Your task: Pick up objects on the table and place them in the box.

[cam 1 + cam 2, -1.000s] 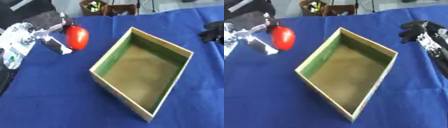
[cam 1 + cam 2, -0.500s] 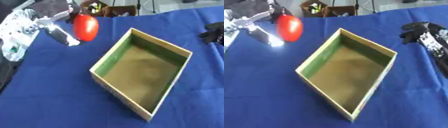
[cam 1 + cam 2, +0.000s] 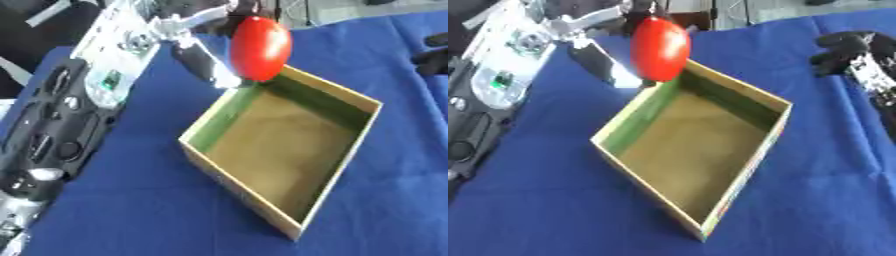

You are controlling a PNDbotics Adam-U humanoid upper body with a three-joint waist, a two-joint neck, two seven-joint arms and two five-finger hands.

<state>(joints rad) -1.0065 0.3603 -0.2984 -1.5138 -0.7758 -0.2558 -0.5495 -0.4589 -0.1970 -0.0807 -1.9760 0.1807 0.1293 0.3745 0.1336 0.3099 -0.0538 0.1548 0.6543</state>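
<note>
A smooth red egg-shaped object [image 3: 260, 47] hangs in the air over the far left corner of the open cardboard box [image 3: 360, 150]. My left hand [image 3: 197, 37] holds it from the left, fingers curled round it. The box has green inner walls and a bare brown floor, and it sits askew on the blue tablecloth. My right hand [image 3: 849, 47] is raised over the cloth at the far right, away from the box, with its black fingers partly open and nothing in them.
My left arm [image 3: 70, 115], silver and black, runs down the left side of the view beside the box. Blue cloth [image 3: 131, 210] surrounds the box on all sides. Dark clutter stands beyond the table's far edge.
My left hand has carried the red object up and to the right, from beside the box to above its far left corner. The right hand has stayed where it was.
</note>
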